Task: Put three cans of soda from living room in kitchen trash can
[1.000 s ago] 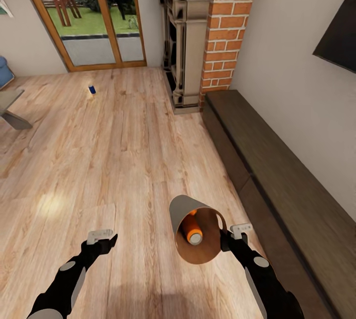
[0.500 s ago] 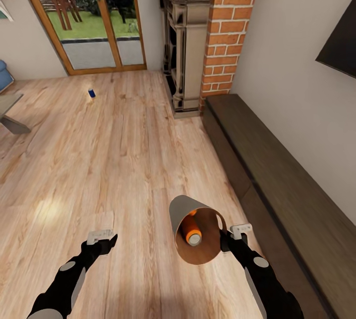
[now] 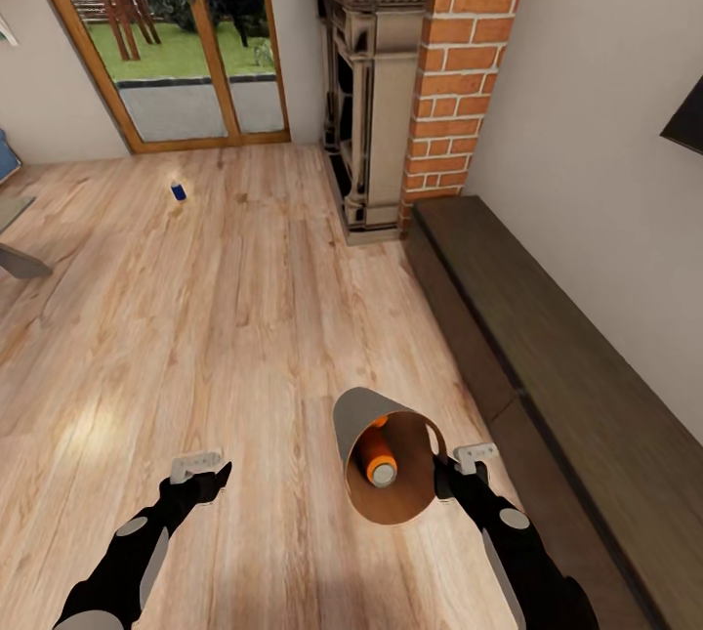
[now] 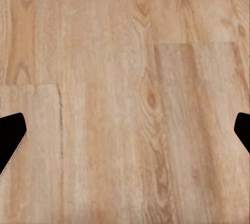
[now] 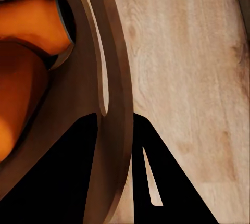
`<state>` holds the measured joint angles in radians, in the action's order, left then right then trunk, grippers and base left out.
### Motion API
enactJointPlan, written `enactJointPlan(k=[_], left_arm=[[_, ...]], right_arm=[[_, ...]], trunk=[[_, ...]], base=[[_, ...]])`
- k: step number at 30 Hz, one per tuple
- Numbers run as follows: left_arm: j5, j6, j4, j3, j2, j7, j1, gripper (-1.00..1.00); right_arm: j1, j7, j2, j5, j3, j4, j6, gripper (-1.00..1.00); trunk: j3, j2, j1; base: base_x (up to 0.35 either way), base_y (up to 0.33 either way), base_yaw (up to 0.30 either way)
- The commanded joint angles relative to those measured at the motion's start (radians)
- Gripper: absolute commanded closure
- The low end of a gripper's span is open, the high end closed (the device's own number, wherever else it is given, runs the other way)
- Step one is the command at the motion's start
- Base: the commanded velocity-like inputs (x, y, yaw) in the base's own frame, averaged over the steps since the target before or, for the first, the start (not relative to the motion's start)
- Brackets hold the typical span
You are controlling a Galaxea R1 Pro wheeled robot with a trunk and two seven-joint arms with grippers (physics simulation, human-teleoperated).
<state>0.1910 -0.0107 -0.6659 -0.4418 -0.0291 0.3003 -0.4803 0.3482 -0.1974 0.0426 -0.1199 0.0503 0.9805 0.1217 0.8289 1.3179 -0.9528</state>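
Right jaws pinch the tapered trash can's (image 3: 363, 425) smooth coppery rim; left jaws spread over grainy wood floor (image 3: 244, 317).

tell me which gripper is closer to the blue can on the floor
Left. The left gripper hangs open over bare floor, on the blue can's side. The right gripper sits farther right, its fingers clamped on the bin rim.

Orange can (image 3: 377, 462) — coppery-brown bin interior (image 3: 400, 498)
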Motion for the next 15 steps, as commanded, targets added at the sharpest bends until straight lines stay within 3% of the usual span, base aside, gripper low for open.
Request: enactJointPlan(k=[1,6,15], left_arm=[[-0.001,0.0,0.0,0.0,0.0,0.0,0.0,-1.0],[-0.002,-0.001,0.0,0.0,0.0,0.003,0.0,-1.0],[-0.002,-0.002,0.0,0.0,0.0,0.002,0.0,-1.0]], right_arm=[[0.0,-0.007,0.0,0.009,-0.001,0.001,0.001,1.0],[0.0,-0.006,0.0,0.009,-0.005,-0.005,0.001,1.0],[0.0,-0.005,0.0,0.009,-0.007,-0.017,0.001,1.0]], trunk=[[0.0,0.0,0.0],[-0.001,0.0,0.0],[-0.004,0.0,0.0]], base=[[0.306,0.132,0.042],[0.291,0.152,0.144],[0.271,0.182,0.233]])
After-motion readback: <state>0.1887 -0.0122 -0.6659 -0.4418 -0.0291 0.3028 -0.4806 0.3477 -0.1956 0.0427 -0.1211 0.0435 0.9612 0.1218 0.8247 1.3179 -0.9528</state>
